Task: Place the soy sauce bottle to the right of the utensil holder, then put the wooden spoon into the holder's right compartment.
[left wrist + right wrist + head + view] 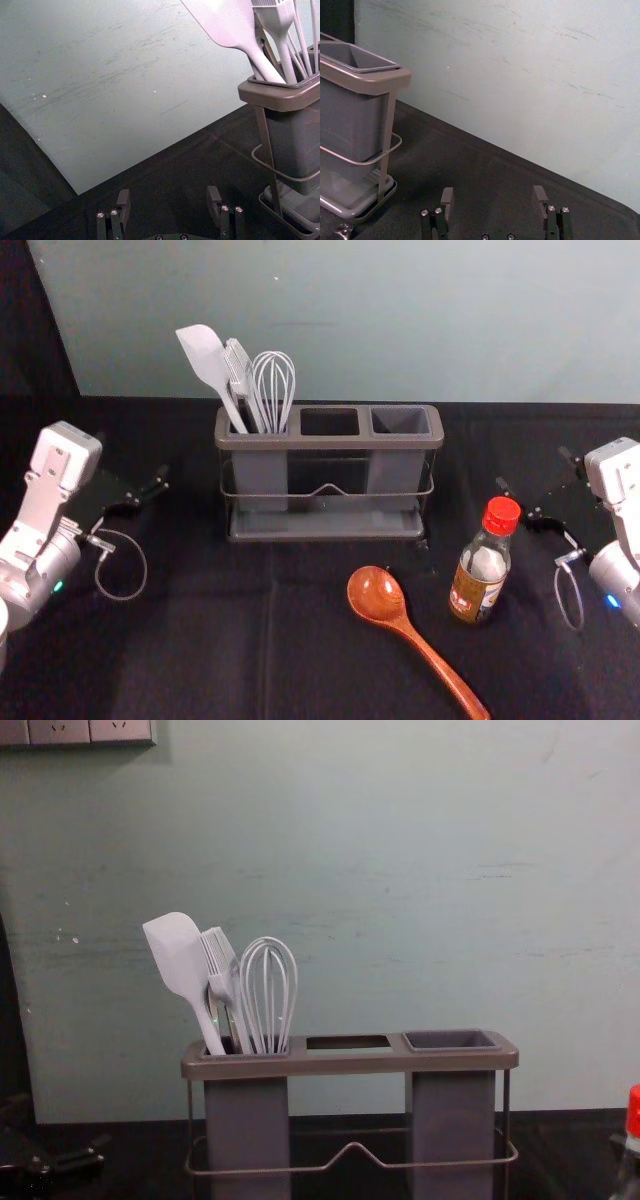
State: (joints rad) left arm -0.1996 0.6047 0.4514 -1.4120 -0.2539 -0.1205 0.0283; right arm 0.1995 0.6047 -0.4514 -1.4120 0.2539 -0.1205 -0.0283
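I'm holding my left gripper (pixel 133 462) over the left side of the bench (pixel 190 660) and my right gripper (pixel 536 471) over the right side; both sets of jaws are standing wide open, gripping nothing. The soy sauce bottle (pixel 484 565) is standing upright between the wooden spoon (pixel 376 594) and my right gripper, nearer the front edge than the utensil holder (pixel 330 442). The spoon is lying before the holder, its handle pointing toward the front edge. The holder's left compartment is carrying a spatula (pixel 208 360), a brush (pixel 222 965) and a whisk (pixel 273 385).
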